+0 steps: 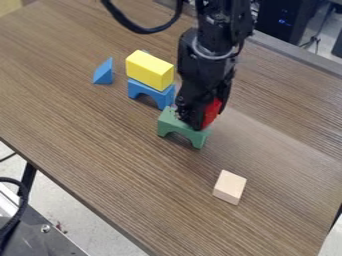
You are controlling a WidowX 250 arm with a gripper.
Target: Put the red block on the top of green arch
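The black gripper hangs down over the middle of the table, directly at the top of the green arch, and is shut on the red block. Part of the red block shows at the gripper's right side, above the arch's right part; the rest is hidden behind the gripper. Upright on the table, the green arch has its opening facing the lower left. Whether the red block touches the arch's top I cannot tell.
Just up and left of the green arch, a blue arch carries a yellow block. A blue triangular block stands farther left. Toward the lower right is a pale wooden block on the brown table.
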